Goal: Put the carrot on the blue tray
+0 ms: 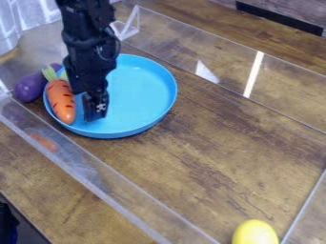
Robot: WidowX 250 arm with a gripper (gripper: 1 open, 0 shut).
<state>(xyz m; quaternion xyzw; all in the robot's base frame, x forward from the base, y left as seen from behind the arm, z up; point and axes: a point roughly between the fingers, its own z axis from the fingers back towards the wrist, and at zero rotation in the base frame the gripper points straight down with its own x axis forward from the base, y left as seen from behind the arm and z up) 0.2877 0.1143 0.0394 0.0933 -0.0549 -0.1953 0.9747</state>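
Listing near to far: lemon [254, 233], front desk [192, 162] edge. Tray [147, 91], mid-left. Carrot [60, 99] lies on its left rim, apparently delivered. Gripper [91, 105] beside carrot, released, empty. Eggplant [27, 88] beyond. Step: release; next calls for lifting clear.

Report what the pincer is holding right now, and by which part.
Nothing is held. The pincer is open, low over the blue tray, with the carrot lying beside it on the tray's left edge.

Dark wooden table [216, 143] between clear panels — carrying blue tray [147, 95] at upper left, purple eggplant [27, 88] just beside its left rim, yellow lemon [254, 233] well apart, near bottom edge.
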